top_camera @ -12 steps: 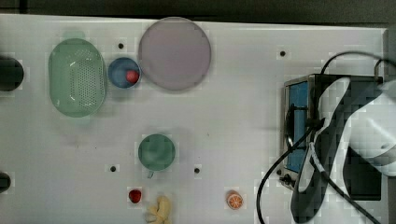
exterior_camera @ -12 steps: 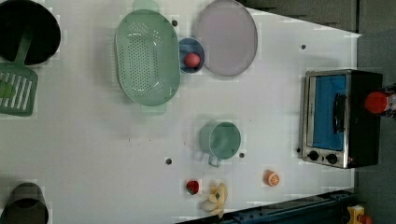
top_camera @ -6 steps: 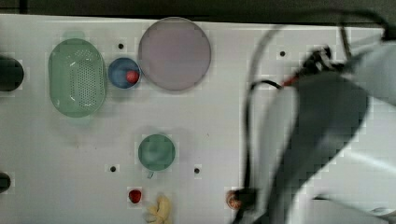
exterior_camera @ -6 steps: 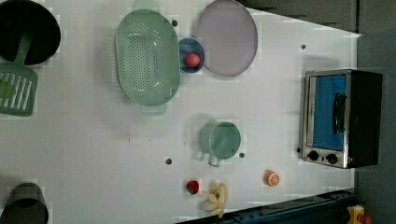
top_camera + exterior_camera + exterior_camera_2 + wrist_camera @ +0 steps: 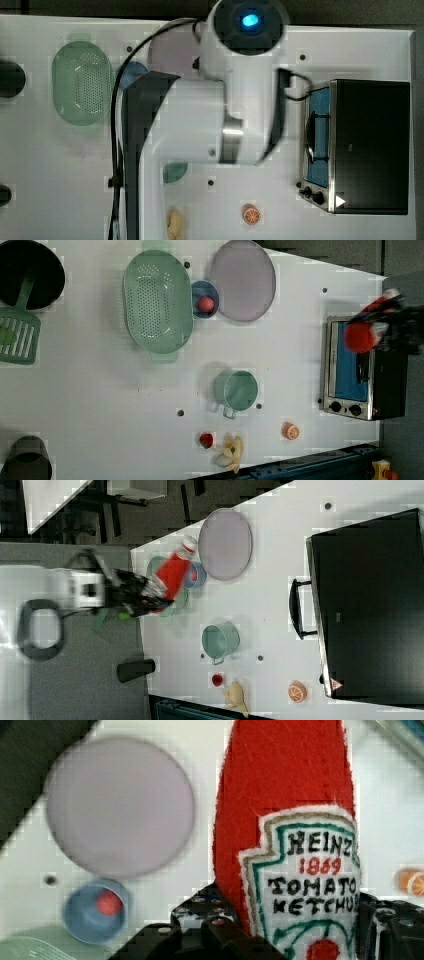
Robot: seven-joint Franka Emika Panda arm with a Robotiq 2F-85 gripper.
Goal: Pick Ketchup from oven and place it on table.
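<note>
White arm (image 5: 200, 125) outstretched high above the tabletop, jaws (black, at its end) clamped around the ketchup (image 5: 285, 845).

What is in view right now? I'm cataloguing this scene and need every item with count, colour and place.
ketchup: 1, red, white label, held off the table in the gripper
oven: 1, black top, steel front, left view's right
table: 1, white
colander: 1, green, left view's upper middle
plate: 1, lilac, right of the colander
bowl: 1, blue, red ball inside, between colander and plate
cup: 1, green, centre
orange slice: 1, near the oven
banana: 1, yellow, lower edge
small red item: 1, beside the banana
spatula: 1, green, left view's left
gripper: 1, black, gripping the bottle
</note>
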